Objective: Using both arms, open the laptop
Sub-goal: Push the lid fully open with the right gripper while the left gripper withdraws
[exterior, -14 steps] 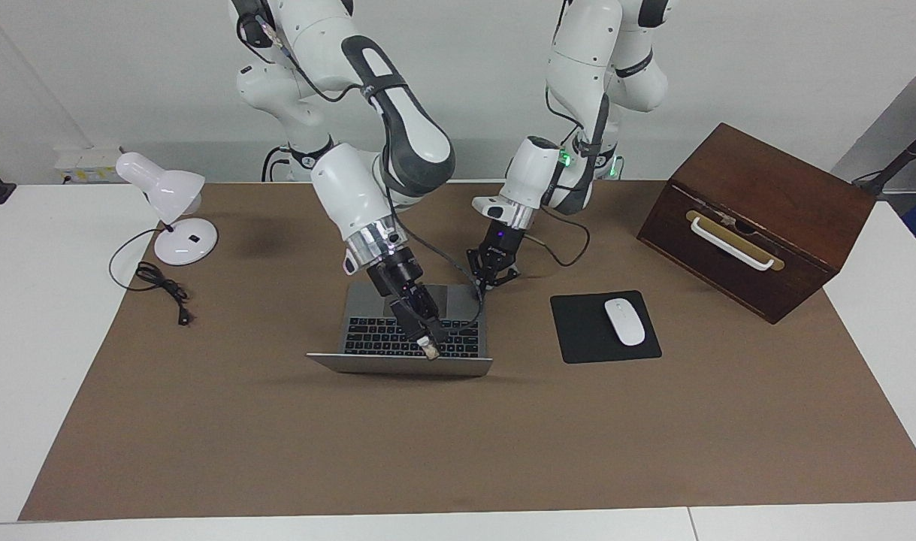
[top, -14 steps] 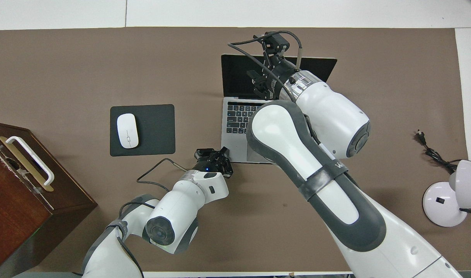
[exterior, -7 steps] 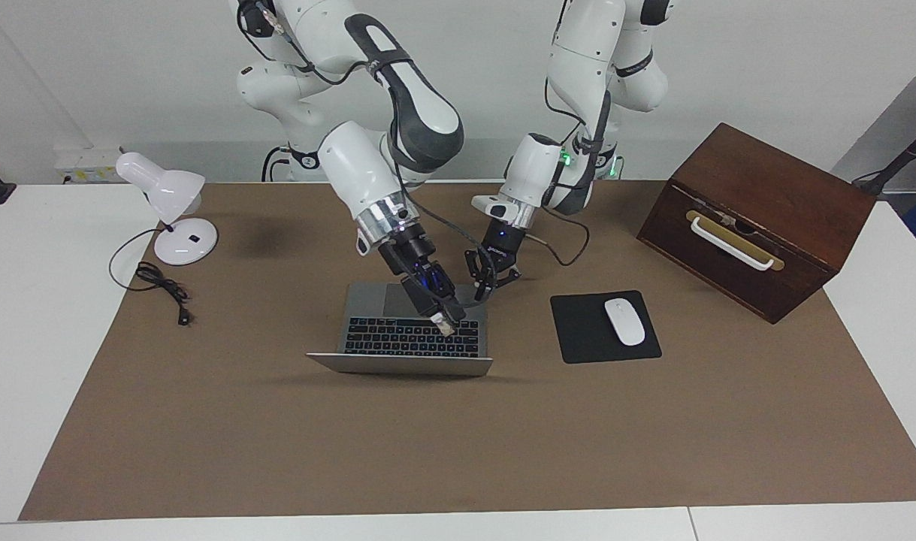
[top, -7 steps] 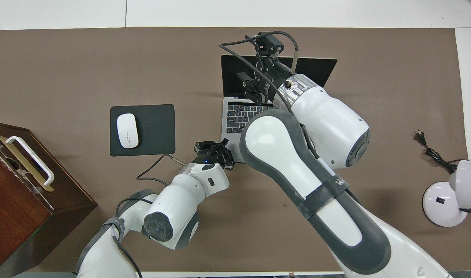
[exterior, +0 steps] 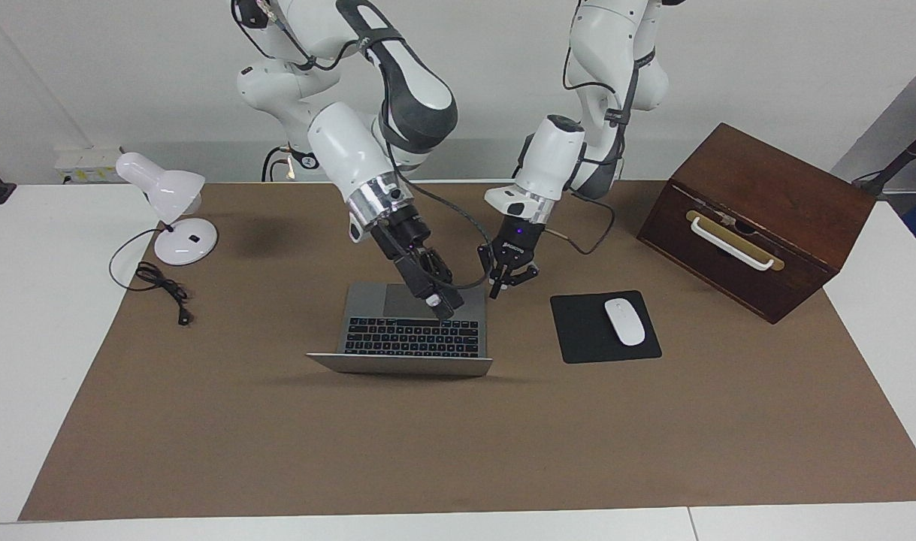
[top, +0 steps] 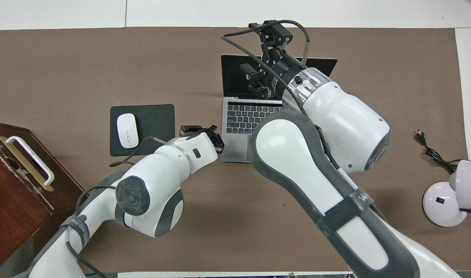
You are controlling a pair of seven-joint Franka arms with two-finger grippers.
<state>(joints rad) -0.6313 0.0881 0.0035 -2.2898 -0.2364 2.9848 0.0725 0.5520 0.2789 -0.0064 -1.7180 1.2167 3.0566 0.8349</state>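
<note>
Laptop [exterior: 412, 330] stands open on your desk [exterior: 277, 451] | right tool [exterior: 444, 304] over its keyboard, left tool [exterior: 506, 282] beside its corner | grips: both empty | both lifted clear, lid needs no holding.

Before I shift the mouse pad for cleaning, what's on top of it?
Only the white mouse lies on the black mouse pad. The left arm covers one corner from overhead.

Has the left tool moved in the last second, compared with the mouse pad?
Yes. The left tool has risen off the table and shifted toward the mouse pad, away from the laptop corner.
</note>
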